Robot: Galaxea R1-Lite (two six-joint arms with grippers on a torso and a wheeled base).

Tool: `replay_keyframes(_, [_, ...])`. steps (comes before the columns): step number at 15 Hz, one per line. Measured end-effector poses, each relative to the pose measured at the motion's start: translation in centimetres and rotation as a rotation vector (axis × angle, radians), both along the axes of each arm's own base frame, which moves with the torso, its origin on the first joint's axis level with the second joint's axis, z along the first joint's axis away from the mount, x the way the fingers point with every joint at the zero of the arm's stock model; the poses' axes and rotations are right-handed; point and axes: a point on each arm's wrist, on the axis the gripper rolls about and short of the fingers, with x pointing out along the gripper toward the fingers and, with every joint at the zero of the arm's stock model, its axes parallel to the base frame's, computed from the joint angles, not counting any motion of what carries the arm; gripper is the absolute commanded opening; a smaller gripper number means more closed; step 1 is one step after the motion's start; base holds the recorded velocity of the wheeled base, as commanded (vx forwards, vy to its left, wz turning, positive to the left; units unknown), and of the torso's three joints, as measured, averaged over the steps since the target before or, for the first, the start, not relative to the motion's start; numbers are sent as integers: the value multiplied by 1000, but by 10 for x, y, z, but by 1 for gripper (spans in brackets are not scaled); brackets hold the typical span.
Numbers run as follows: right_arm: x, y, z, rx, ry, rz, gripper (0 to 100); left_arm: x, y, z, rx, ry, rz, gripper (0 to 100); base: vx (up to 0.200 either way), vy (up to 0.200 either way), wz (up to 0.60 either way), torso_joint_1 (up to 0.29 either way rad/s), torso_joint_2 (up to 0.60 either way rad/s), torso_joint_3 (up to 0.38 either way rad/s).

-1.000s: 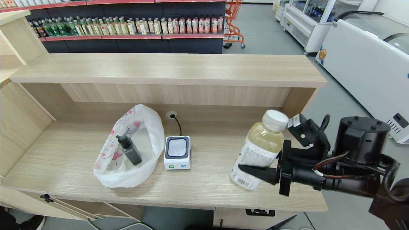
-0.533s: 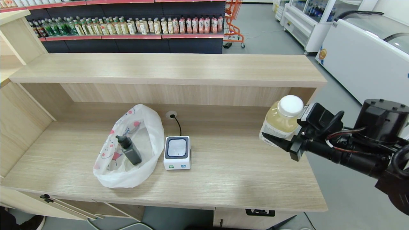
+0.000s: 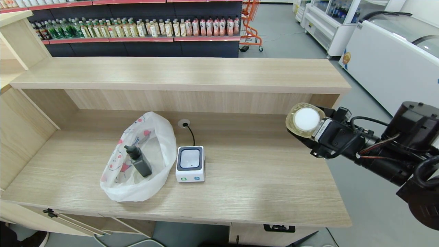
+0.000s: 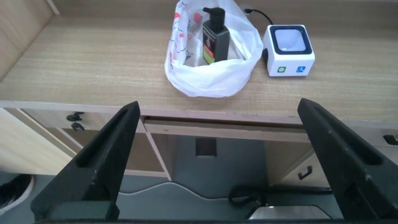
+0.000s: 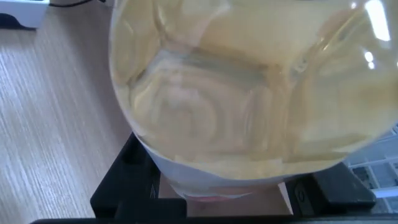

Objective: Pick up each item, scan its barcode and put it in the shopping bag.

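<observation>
Bright, even overhead light casts soft shadows on the counter [image 3: 257, 164]; edges bow.

1. We see the bottle [image 3: 305, 119] cap-on; its label and barcode are hidden.
2. Fingers of the right gripper [image 3: 301, 134] lie mostly hidden beneath it, we think.
3. The shopping bag [image 3: 161, 144] covers the base of the pump bottle [image 3: 140, 164].

scanner [image 3: 190, 163]: green + blue icon stickers on front, txt illegible
bottle [image 3: 305, 120], 3 o'clock of scanner: label unreadable
shelf bottles [image 3: 137, 29], 12 o'clock: labels too small
freezer [image 3: 387, 68], 2 o'clock: round sticker, illegible
</observation>
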Motion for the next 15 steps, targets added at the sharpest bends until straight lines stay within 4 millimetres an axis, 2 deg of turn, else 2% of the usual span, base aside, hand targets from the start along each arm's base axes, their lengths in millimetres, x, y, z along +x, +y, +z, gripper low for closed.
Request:
replay_keyframes(4, [-4,-2,1,0,-9,-41,0,0,0,0,1,0,0,100,0,0,0,0,0,0])
replay_keyframes(10, [-11,-3,2,-11,-22,-45,0,0,0,0,0,0,0,100,0,200,0,3,4,0])
replay_keyframes(15, [-7,-1,-2,-48,-31,-48,0,0,0,0,0,0,0,100,0,200,0,4,4,5])
